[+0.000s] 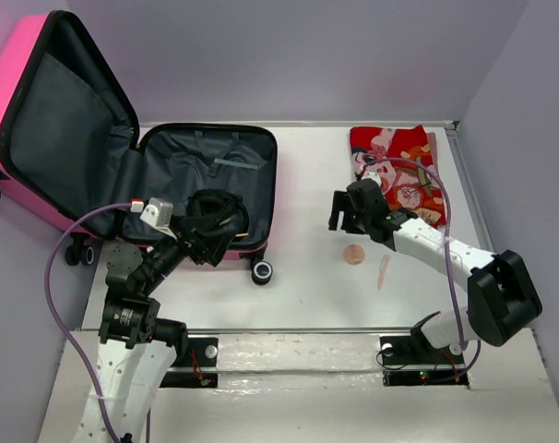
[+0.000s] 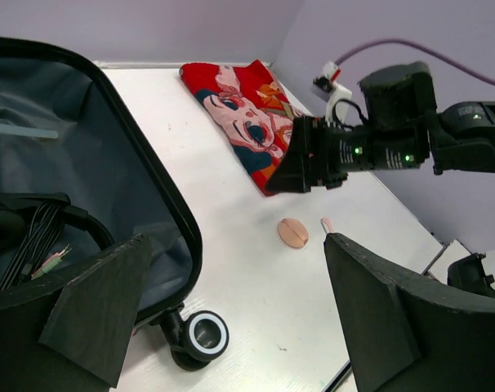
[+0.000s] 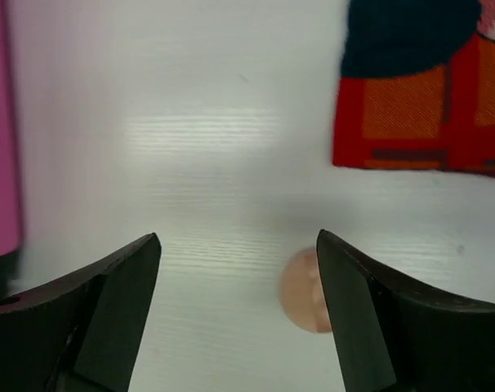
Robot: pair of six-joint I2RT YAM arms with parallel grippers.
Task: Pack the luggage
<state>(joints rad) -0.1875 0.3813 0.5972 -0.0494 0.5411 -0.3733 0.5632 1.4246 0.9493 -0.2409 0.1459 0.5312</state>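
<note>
– White table [image 1: 307,295], faint wood grain, a soft glare on it. And the room?
– Plain lilac walls [image 1: 307,55] on three sides.
– Where's the luggage [image 1: 233,166]?
– Under the left gripper [image 1: 210,226], lying open: pink shell, grey lining, lid raised toward the wall to that gripper's left. The gripper hangs over the near rim, jaws spread wide, nothing between them.
– And the right gripper [image 1: 339,210]?
– Over bare table, released, jaws apart and empty. A peach disc [image 1: 353,254] lies on the table just by its tips, a thin pink stick [image 1: 383,270] near that. A red printed cloth [image 1: 395,171] lies beyond the gripper, toward the back wall.
</note>
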